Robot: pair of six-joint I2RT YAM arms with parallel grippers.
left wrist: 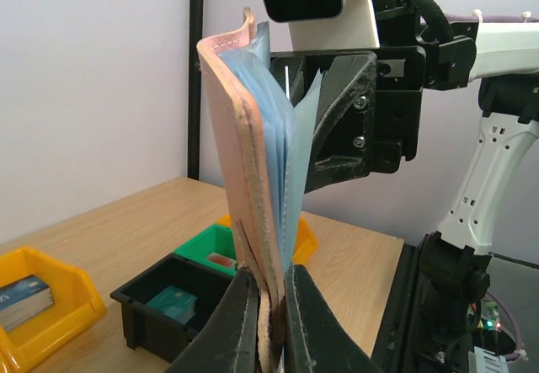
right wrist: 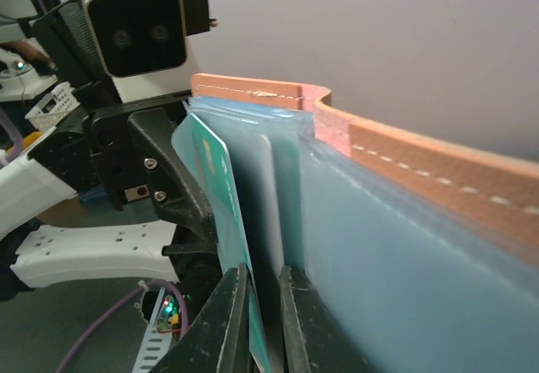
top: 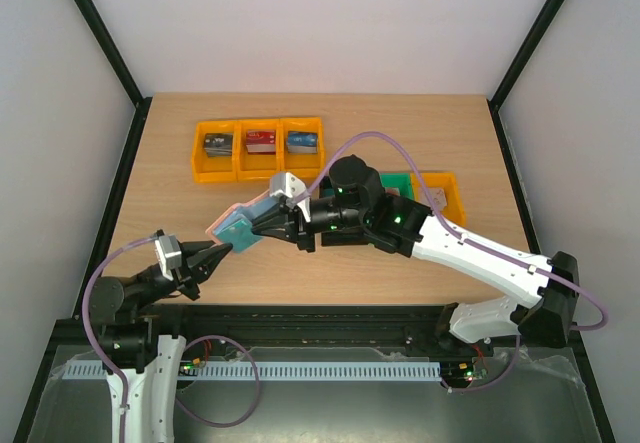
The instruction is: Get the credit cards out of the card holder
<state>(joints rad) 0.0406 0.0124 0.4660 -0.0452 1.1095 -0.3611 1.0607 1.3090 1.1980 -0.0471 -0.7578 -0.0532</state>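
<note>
While you look down from the top, you see the holder (top: 232, 231) up in the air over the table (top: 330, 113), between your two arms. Your left gripper (top: 222, 253) comes at it from the near left. Your right gripper (top: 262, 225) comes at it from the right.

From the left wrist, the holder (left wrist: 244, 179) stands up tall. Its pink-brown skin is on the left and its pale blue pockets fan open to the right. Your left gripper (left wrist: 271, 289) is squeezed tight on the bottom edge of the holder, with almost no gap. Your right gripper (left wrist: 345, 120) sits higher up, against the blue pockets.

From the right wrist, you can see a teal card (right wrist: 209, 171) with pale marks. It sticks out of the pockets on the left side of the holder (right wrist: 421, 162). Your right gripper (right wrist: 263, 285) is open a little around this card. A blue pocket sheet is between its fingers too. No other cards can be made out in the pockets.

Far back on the table is a yellow bin (top: 258, 173) with three parts, each with small packs inside. To the right of the holder are a black bin (left wrist: 139, 322) and a green bin (left wrist: 198, 251).
</note>
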